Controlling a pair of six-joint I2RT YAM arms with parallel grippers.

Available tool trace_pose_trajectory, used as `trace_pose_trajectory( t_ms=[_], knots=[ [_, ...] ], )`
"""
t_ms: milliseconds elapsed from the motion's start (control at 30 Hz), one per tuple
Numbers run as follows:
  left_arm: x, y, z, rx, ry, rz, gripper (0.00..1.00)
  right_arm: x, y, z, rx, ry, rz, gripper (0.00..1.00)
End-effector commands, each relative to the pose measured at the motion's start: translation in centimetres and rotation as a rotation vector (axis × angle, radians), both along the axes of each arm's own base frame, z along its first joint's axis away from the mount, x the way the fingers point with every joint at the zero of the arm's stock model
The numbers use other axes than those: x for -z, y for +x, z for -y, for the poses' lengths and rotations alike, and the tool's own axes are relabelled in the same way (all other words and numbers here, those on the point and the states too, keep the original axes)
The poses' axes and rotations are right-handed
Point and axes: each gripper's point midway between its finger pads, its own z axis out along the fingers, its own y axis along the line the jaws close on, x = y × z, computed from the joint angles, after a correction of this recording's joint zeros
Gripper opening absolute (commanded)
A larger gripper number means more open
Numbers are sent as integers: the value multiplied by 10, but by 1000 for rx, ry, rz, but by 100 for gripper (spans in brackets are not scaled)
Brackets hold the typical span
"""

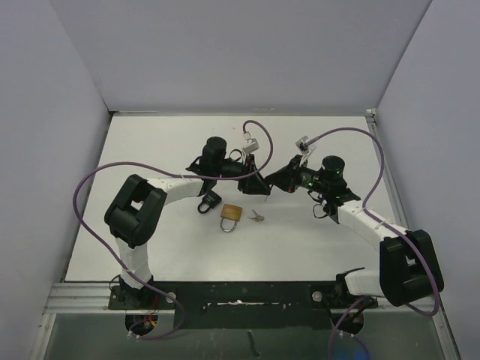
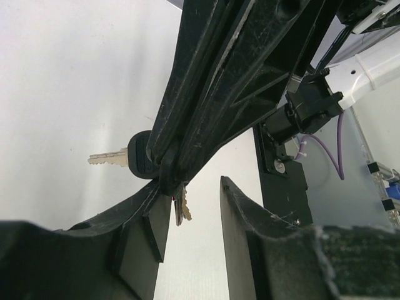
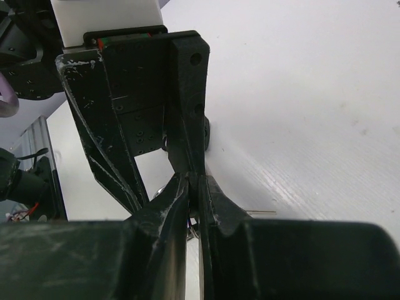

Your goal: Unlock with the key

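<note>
The padlock point(image 1: 231, 216) has a brass-yellow body and a silvery shackle. The counter point(image 1: 150, 150) under the padlock is plain white. The key point(image 2: 134, 157) has a black head and a silvery blade. The left pincer point(image 2: 192, 187) and the right pincer point(image 3: 195, 178) are black. Beyond the padlock, the left arm point(image 1: 176, 186) and right arm point(image 1: 367, 225) are white and black, and the cable point(image 1: 75, 199) is purple. The walls point(image 1: 225, 52) are pale grey-lilac.

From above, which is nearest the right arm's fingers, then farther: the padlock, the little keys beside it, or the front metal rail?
1. Little keys, mid-table.
2. Padlock, left of them.
3. Metal rail, along the near edge.
</note>
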Motion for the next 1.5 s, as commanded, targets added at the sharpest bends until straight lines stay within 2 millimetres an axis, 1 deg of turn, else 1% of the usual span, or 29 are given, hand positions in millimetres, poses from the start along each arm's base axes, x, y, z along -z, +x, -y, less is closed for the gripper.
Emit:
trace_pose_trajectory(
  t_ms=[0,67,133,167,233,267,433,533,567,767,1367,1467],
  knots=[
    [-19,0,3,7,-79,79,35,-7,10,6,86,45,12,0],
    [-17,1,3,-11,-74,81,34,-7,10,7,96,58,7,0],
    [-15,3,2,-31,-69,88,31,-10,10,6,97,74,8,0],
    [-14,4,1,-44,-67,91,27,-10,10,6,96,81,5,0],
    [-12,6,1,-61,-61,92,15,-11,9,5,97,93,5,0],
    [-11,6,0,-64,-60,88,12,-11,10,6,100,96,6,0],
    [-11,7,-1,-72,-72,86,0,-12,9,6,98,105,4,0],
    [-15,8,-3,-78,-90,92,0,-13,8,5,83,107,4,0],
    [-16,7,-3,-75,-95,96,0,-13,7,4,78,107,5,1],
    [-23,7,-2,-69,-118,105,0,-13,7,2,57,110,4,20],
    [-29,5,5,-32,-146,94,0,-8,5,-6,-4,113,-8,23],
    [-29,4,6,-25,-149,93,0,-7,5,-8,-11,114,-15,22]
  ],
)
